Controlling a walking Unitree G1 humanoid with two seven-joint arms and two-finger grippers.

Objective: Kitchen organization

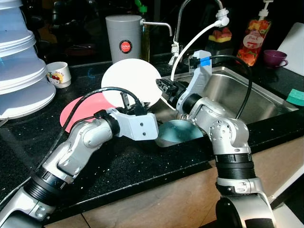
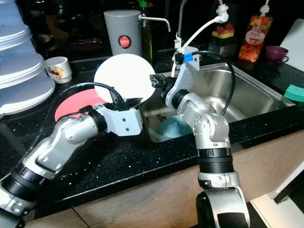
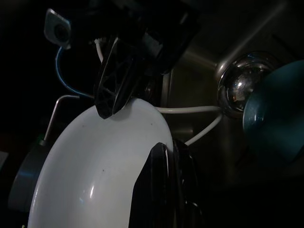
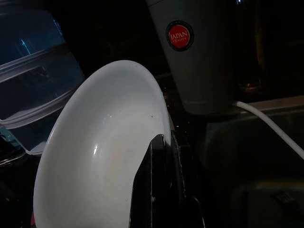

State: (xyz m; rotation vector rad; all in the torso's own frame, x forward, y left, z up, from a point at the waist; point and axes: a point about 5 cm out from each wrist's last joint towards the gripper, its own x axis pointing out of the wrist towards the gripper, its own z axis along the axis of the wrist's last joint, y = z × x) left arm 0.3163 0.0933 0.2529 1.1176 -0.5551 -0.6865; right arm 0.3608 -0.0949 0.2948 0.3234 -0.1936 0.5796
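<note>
Bright sharp head views, dim shadowed wrist views

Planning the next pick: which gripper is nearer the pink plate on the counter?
Left. The left gripper grips the white plate's lower edge, right beside the pink plate on the counter. The right gripper grips the white plate's right edge, over the sink.
</note>
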